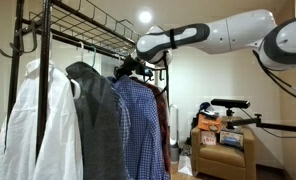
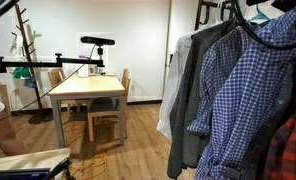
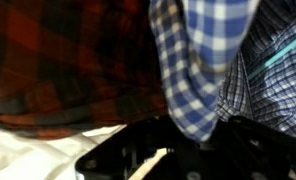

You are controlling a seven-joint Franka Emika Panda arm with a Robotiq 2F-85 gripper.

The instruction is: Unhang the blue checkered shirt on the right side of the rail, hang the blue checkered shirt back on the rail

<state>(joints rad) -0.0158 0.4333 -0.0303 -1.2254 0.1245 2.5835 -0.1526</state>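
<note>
- Blue checkered shirt (image 1: 138, 125) hangs near the right end of the garment rack in an exterior view, its collar up under the rail (image 1: 88, 46).
- To its left on the same rail hang a grey garment (image 1: 98, 120) and a white shirt (image 1: 38, 120). A dark red shirt (image 1: 165, 125) hangs just beside it on the right.
- The white arm (image 1: 228, 32) comes in from the right edge, high up. It stretches almost level toward the left, and the wrist bends down at the end.
- The fingers (image 1: 125, 70) sit at the shirt's collar, just below the rail, touching the fabric. This view is too small to show how far apart they stand.
- In an exterior view from the other side, the blue checkered shirt (image 2: 243, 100) fills the near right of the picture, one sleeve hanging straight down.
- A grey garment (image 2: 196, 90) and a pale shirt (image 2: 171, 95) hang farther off to its left. Red plaid cloth (image 2: 293, 150) shows at the lower right corner.
- Dark shapes cross the top right above the collar. Arm and hanger cannot be told apart there.
- In the wrist view, a fold of the blue checkered shirt (image 3: 193, 60) runs down the middle into the dark fingers (image 3: 233, 140).
- The fingers are closed tight, and the fold looks pinched between them.
- Red plaid cloth (image 3: 58, 60) lies to the left of the fold, with white fabric (image 3: 28, 150) below it.
</note>
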